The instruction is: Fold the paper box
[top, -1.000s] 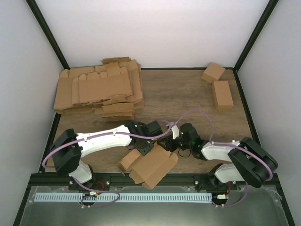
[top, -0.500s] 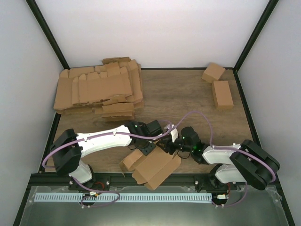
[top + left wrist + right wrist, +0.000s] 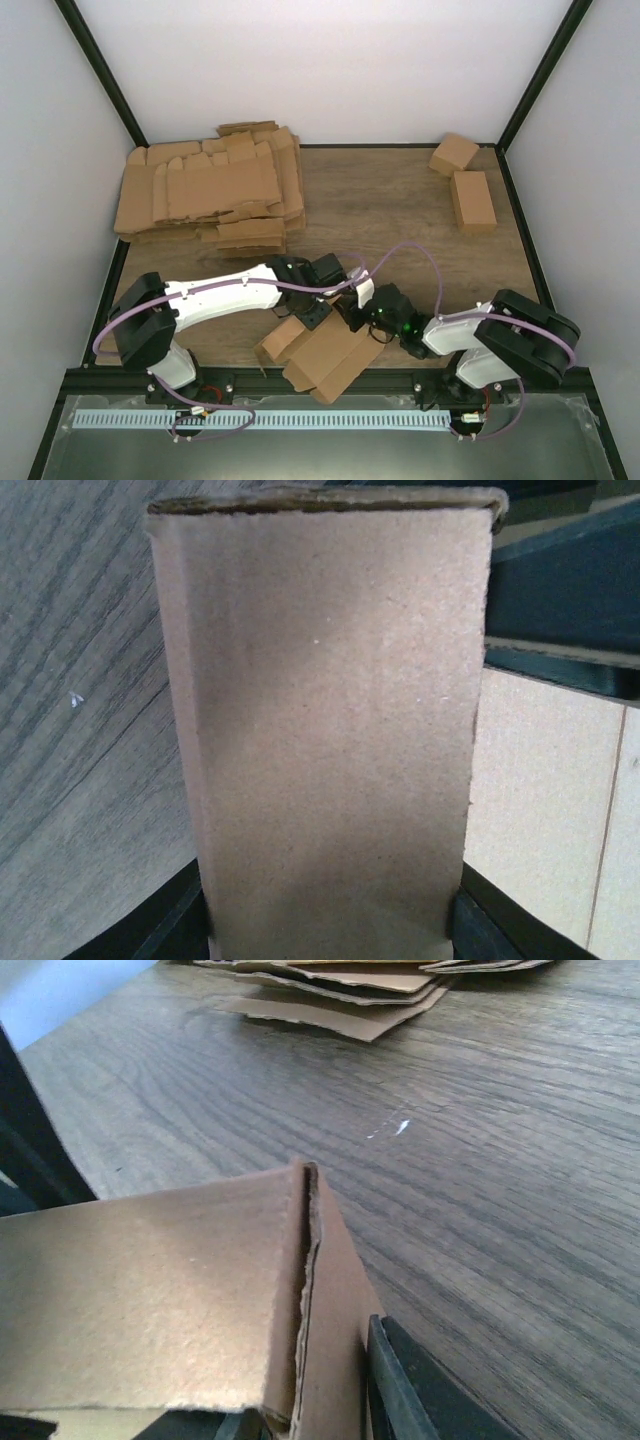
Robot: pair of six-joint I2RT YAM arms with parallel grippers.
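Note:
The paper box [image 3: 325, 355] is a partly folded brown cardboard piece at the table's front edge, with flaps sticking out to the left. My left gripper [image 3: 314, 310] reaches down onto its far left part. In the left wrist view one panel of the box [image 3: 325, 730] fills the space between the two fingers [image 3: 175, 930], which press on its two sides. My right gripper [image 3: 358, 316] is at the box's far right corner. In the right wrist view a doubled wall of the box [image 3: 320, 1300] stands between its fingers [image 3: 420, 1390].
A big pile of flat cardboard blanks [image 3: 210, 195] lies at the back left; its edge shows in the right wrist view [image 3: 340, 995]. Two finished small boxes [image 3: 453, 153] [image 3: 473, 199] sit at the back right. The black front rail [image 3: 250, 375] runs just below the box.
My right gripper has turned and closed further at the box's corner, barely moving from its place. The box has shifted a little to the right. The left gripper has kept its place.

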